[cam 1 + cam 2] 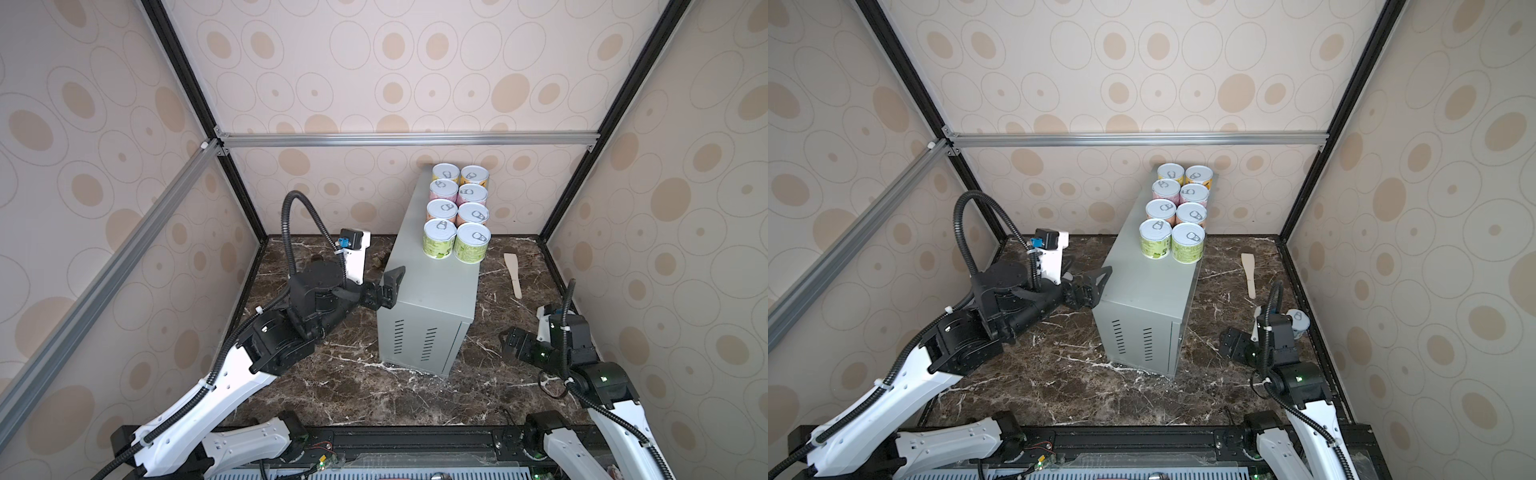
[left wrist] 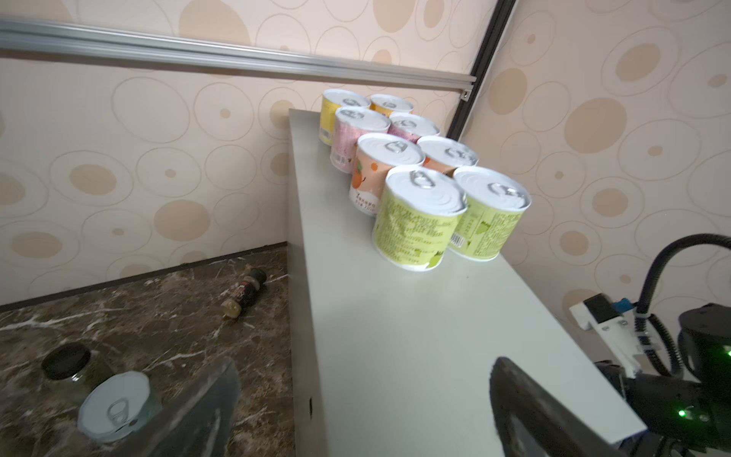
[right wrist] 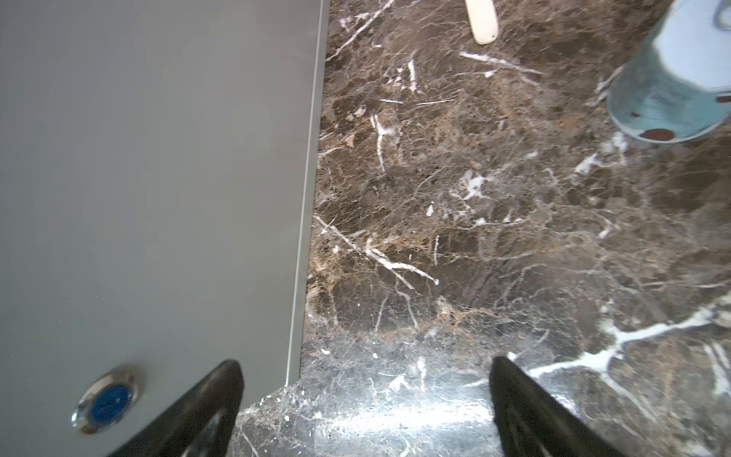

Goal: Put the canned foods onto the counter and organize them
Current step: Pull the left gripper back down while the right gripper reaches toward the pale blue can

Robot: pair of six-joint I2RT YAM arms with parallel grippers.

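L gripper [image 2: 362, 372] spread, empty, at counter [image 2: 395, 336] edge; eight canned foods [image 2: 395, 158] in 2 rows ahead of it. R gripper [image 3: 366, 366] spread, empty, beside counter; pale-blue tin [image 3: 668, 79] off to its side.

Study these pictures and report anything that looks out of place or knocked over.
A small dark bottle lies on its side on the marble beside the counter. Two tins sit on the marble instead: a silver-lidded tin beside the black-lidded jar, and a pale blue tin near the right arm.
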